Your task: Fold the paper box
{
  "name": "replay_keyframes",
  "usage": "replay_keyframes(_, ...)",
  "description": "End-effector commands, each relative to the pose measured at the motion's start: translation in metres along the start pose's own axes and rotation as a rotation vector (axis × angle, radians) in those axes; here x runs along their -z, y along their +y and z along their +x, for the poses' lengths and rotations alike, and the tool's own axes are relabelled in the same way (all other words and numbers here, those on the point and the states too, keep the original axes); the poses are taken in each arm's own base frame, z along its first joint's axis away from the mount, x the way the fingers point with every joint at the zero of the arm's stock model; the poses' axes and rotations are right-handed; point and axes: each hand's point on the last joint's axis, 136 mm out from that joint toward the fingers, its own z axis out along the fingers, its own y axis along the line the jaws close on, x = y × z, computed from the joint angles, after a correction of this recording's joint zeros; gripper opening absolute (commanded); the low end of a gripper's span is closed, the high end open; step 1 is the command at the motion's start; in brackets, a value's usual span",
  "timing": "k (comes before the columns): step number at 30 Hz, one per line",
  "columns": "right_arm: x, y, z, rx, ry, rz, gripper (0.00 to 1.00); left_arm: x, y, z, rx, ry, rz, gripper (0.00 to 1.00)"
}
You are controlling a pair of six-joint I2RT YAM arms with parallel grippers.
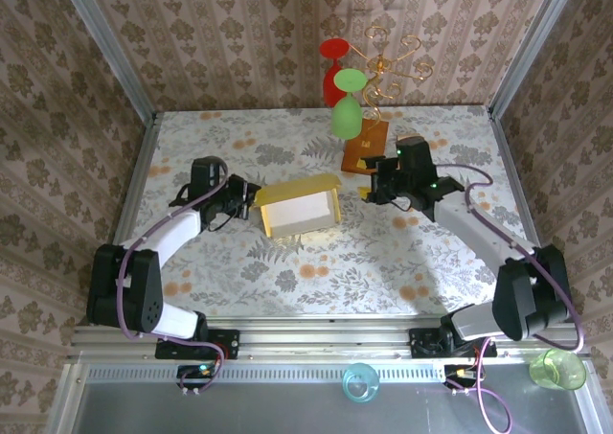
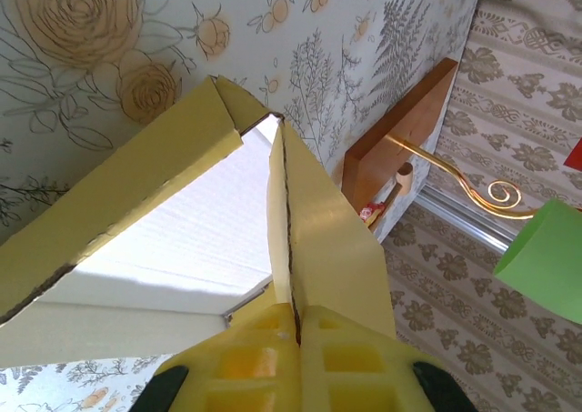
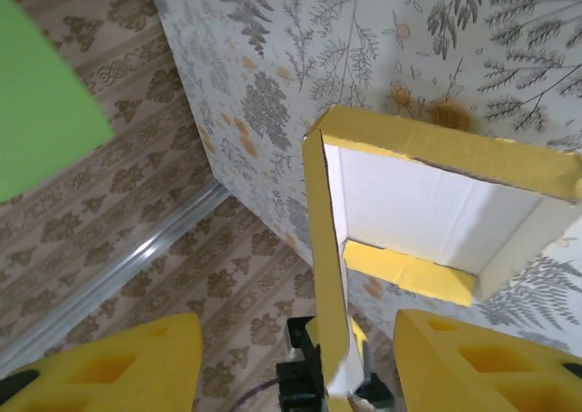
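Box is about half done, by our read. The paper box [image 1: 300, 212] sits mid-table, side walls standing, white inner face exposed, and one long yellow flap at its 12 o'clock edge leaning over the cavity but not shut. Left to do, as we judge it: square up the walls, tuck the end flaps, bring that top flap down. The left gripper [image 1: 245, 196] is at the box's 9 o'clock, clenched on a thin wall; the left wrist view shows its yellow fingers [image 2: 350, 362] pressed together with the cardboard edge pinched between them. The right gripper [image 1: 376, 181] is at the box's 3 o'clock, jaws spread wide and holding nothing; from above there's a gap between it and the box. Material is thin mustard-yellow card, matte, white inside, with sharp creases and a slightly ragged cut edge. We expect it to flex easily. The wooden block [image 1: 367, 148], smooth brown, sits at the box's 1 o'clock, just beside the right gripper. The table [image 1: 287, 271] is covered in a floral print.
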Motion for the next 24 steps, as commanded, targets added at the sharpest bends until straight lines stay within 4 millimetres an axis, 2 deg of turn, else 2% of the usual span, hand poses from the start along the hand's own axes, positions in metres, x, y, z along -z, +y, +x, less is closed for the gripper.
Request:
replay_keyframes(1,0.009,-0.006,-0.01,0.178,-0.031,0.069,0.53,0.007,-0.013,0.007,-0.055,0.034,0.016,0.0)
replay_keyframes(3,-0.006,-0.006,-0.013,0.192,0.009,0.083,0.42,0.006,-0.015,0.008,-0.057,0.042,0.015,0.0)
replay_keyframes(7,-0.028,0.01,-0.009,0.233,0.052,0.077,0.34,0.005,-0.015,0.008,-0.058,0.045,0.013,0.0)
replay_keyframes(12,-0.047,-0.001,0.001,0.229,0.087,0.114,0.34,0.005,-0.017,0.006,-0.059,0.036,0.017,0.0)
replay_keyframes(19,-0.064,0.009,0.013,0.265,0.123,0.106,0.29,0.002,-0.015,0.006,-0.055,0.04,0.017,0.0)
replay_keyframes(24,-0.067,-0.007,0.016,0.25,0.139,0.139,0.28,0.001,-0.015,0.004,-0.056,0.033,0.017,0.0)
